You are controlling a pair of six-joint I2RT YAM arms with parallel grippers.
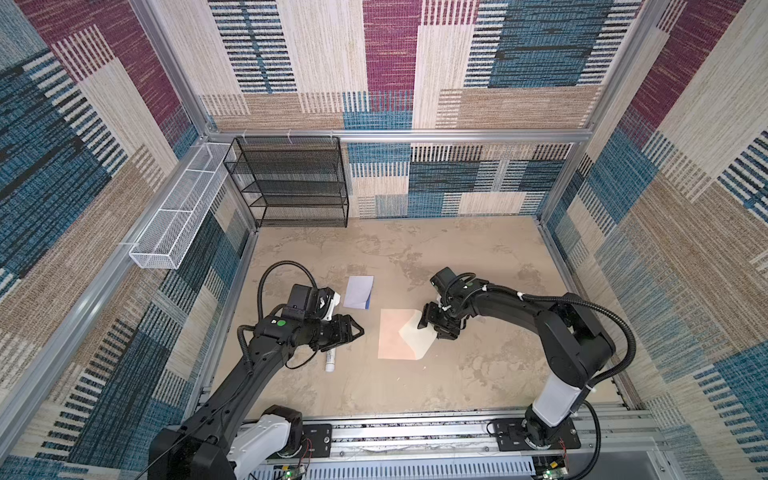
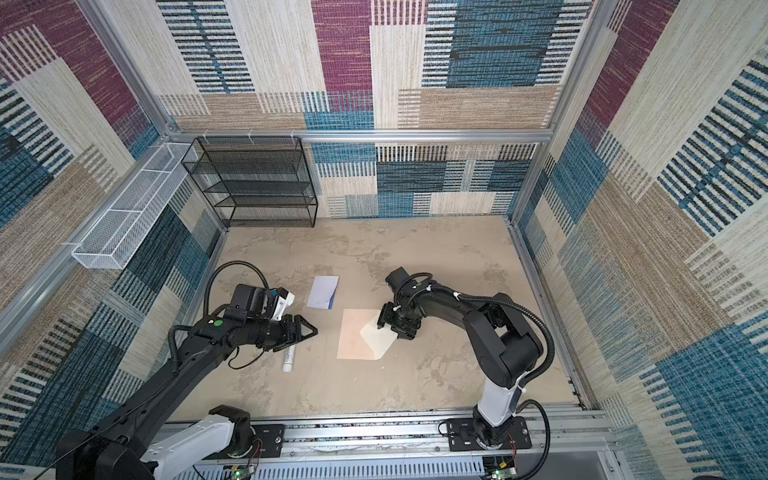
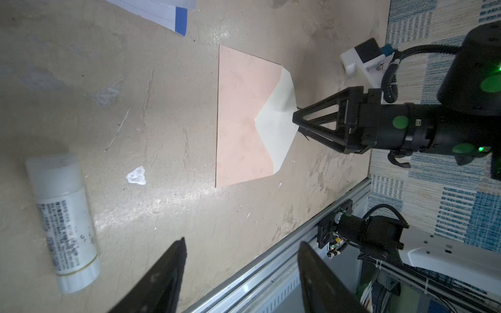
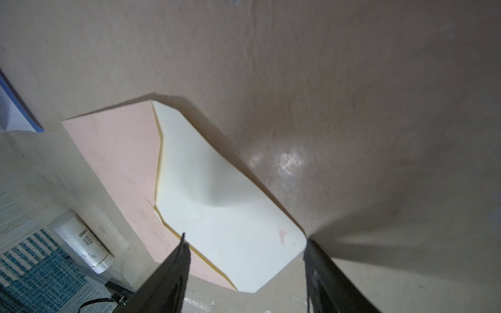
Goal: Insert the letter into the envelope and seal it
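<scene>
The peach envelope lies flat mid-table. Its cream flap is open to the right and bulges a little. My right gripper is open and low at the flap's outer edge, with the flap's end between its fingers. The white, blue-edged letter lies behind and left of the envelope. My left gripper hovers open and empty left of the envelope.
A white glue stick lies under the left arm. A black wire shelf stands at the back left, with a white mesh basket on the left wall. The metal rail runs along the front.
</scene>
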